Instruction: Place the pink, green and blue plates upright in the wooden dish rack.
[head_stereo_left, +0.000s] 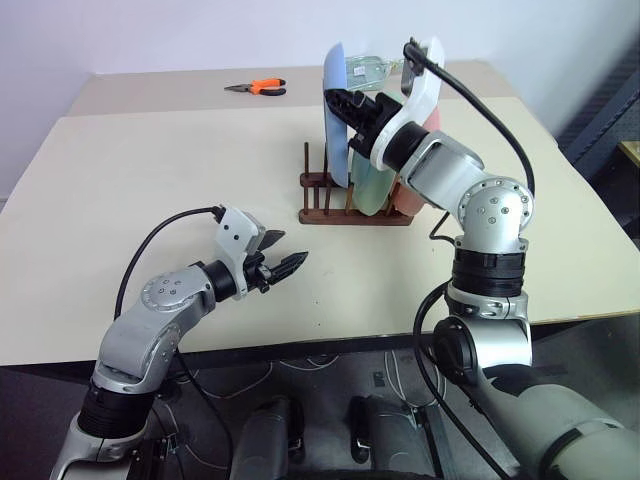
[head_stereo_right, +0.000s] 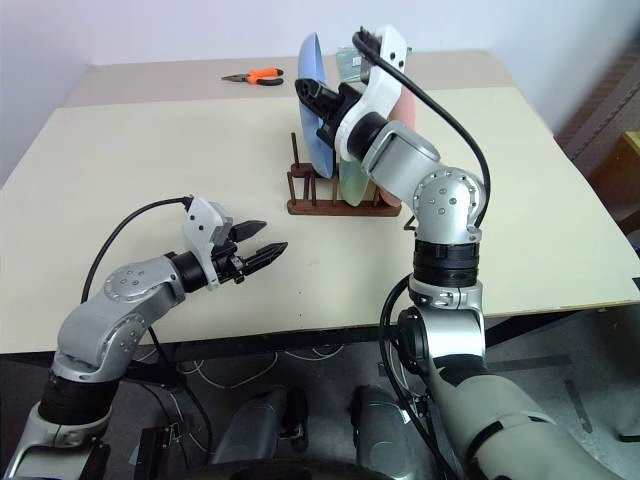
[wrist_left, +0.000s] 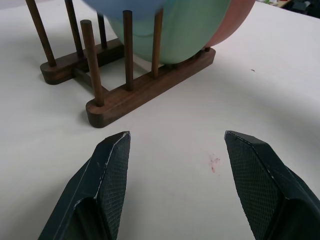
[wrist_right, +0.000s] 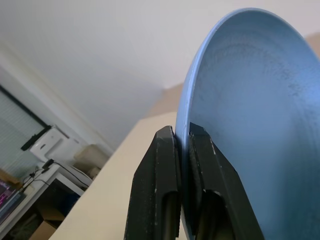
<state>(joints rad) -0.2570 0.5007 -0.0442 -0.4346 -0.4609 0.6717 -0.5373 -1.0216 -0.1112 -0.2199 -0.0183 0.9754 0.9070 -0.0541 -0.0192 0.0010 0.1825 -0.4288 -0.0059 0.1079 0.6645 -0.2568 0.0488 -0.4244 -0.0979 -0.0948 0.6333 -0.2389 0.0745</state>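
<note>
I see the wooden dish rack (head_stereo_left: 355, 205) standing toward the far middle of the pale table (head_stereo_left: 150, 200). It is small and dark brown: two parallel base rails, each carrying a row of thin upright pegs, several of them bare at the end nearer my left arm.

The green plate (head_stereo_left: 370, 185) and the pink plate (head_stereo_right: 404, 108) already stand on edge between the pegs, the pink one at the right end and the green just beside it. The blue plate (head_stereo_left: 335, 115) is upright at the rack, next to the green one; its lower edge is still up near the tips of the pegs, not yet down on the rails. It is pale blue with a shallow dished face.

My right end effector (wrist_right: 182, 145) is clamped on the blue plate's rim, one black finger on each face.

My left end effector (head_stereo_left: 283, 264) hovers low over the table in front of the rack, fingers spread apart with nothing between them.

Orange-handled pliers (head_stereo_left: 257, 88) lie at the far edge, well apart from the rack.
</note>
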